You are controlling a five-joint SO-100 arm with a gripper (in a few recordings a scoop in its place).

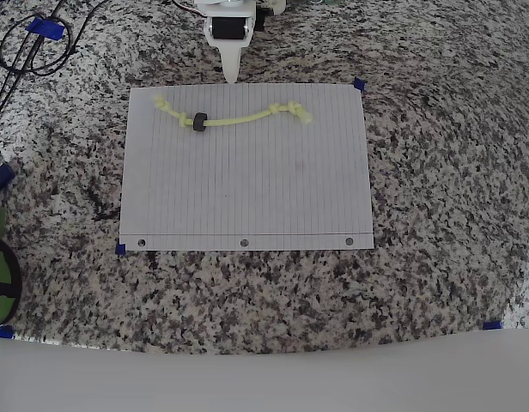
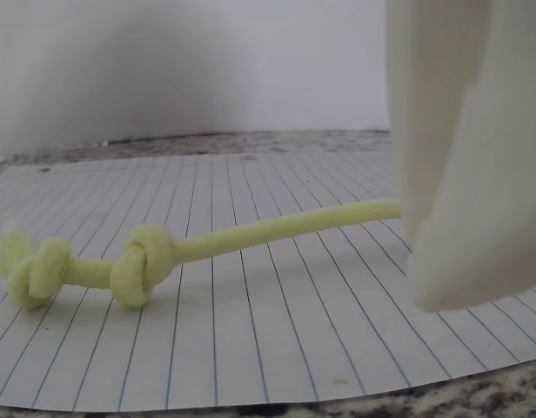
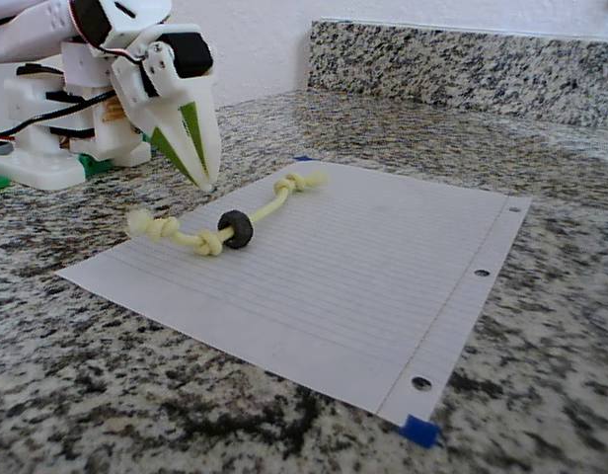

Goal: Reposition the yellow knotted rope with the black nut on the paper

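The white gripper [image 3: 203,176] has its two fingers pressed together into a single point, with nothing between them. In the fixed view the tip hangs just above the paper's [image 3: 363,276] far-left edge, near the middle of the yellow knotted rope [image 3: 269,209] but apart from it. In the overhead view the gripper [image 1: 231,75] points down at the paper's [image 1: 247,189] top edge, just above the rope [image 1: 239,119].

The rope lies along the upper part of the sheet in a shallow curve — one knotted end near the top-left corner, the other right of centre. The black nut [image 1: 197,122] is threaded on it close to the left knots; in the fixed view the nut [image 3: 236,228] stands on edge beside a knot.

In the wrist view the rope [image 2: 251,237] runs from two knots at the left toward the pale fingers [image 2: 451,157] at the right.

The paper sits on a speckled granite counter [image 1: 436,275] — blue tape [image 3: 418,431] marks its corners, and three punched holes line its lower edge in the overhead view.
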